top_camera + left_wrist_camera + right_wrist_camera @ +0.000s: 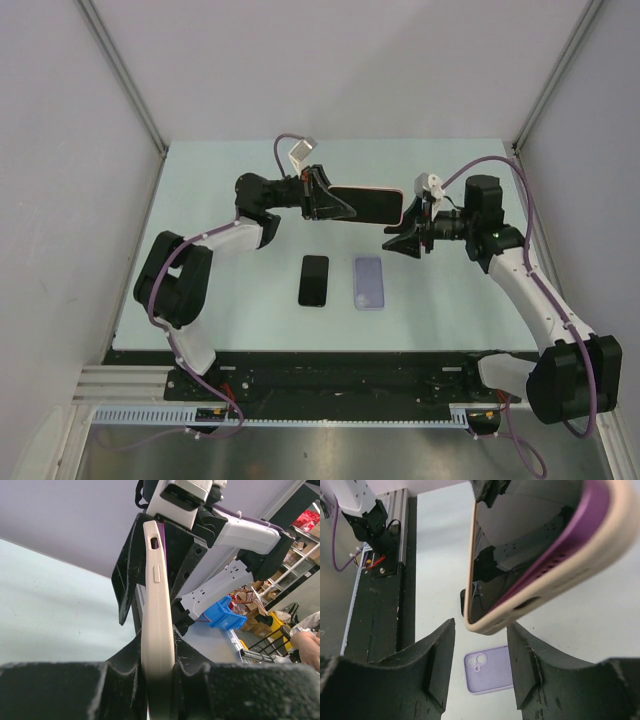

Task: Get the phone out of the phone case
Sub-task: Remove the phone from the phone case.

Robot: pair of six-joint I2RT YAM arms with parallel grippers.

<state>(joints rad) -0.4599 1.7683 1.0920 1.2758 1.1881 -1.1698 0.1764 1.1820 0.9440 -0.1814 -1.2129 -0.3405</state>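
while lifted in the air at upper centre, sits clamped by left gripper point(325, 203): beige phone case point(157, 630) with purple phone point(592, 510) seated inside. right gripper point(398, 238) half open around the far corner, not pinching. not separated yet; whole removal left.

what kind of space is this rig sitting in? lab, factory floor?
Likely a robotics lab or workshop: the table is boxed in by white panel walls, and the left wrist view shows storage shelves, cardboard boxes and a blue bin beyond.
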